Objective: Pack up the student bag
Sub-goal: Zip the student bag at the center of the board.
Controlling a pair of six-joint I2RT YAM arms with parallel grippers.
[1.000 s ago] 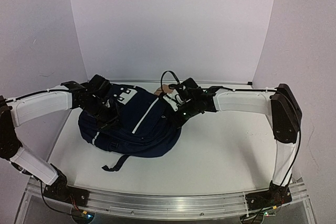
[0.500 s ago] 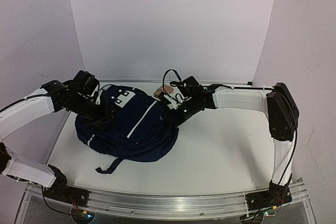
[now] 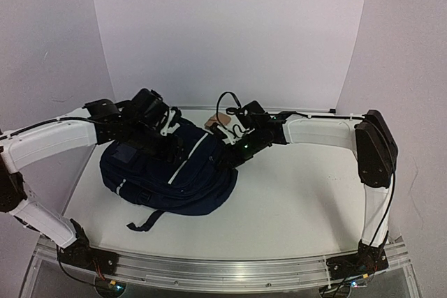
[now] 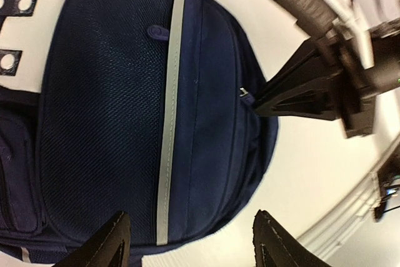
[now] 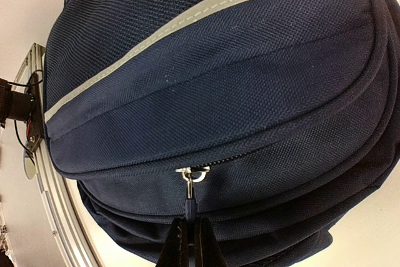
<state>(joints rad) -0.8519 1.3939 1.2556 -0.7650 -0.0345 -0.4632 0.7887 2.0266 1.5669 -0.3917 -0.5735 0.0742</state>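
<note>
While large navy fabric backpack lies on white desk | R fingers clenched on its small zip pull | L fingers released, spread above it

Bright, even, soft light
We see faint shadow beneath the student bag; the left wrist view blurs at right.

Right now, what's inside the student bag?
Nothing inside shows. The student bag lies with its navy fabric covering everything, no open gap in any view. The right gripper is shut on its zipper pull.
</note>
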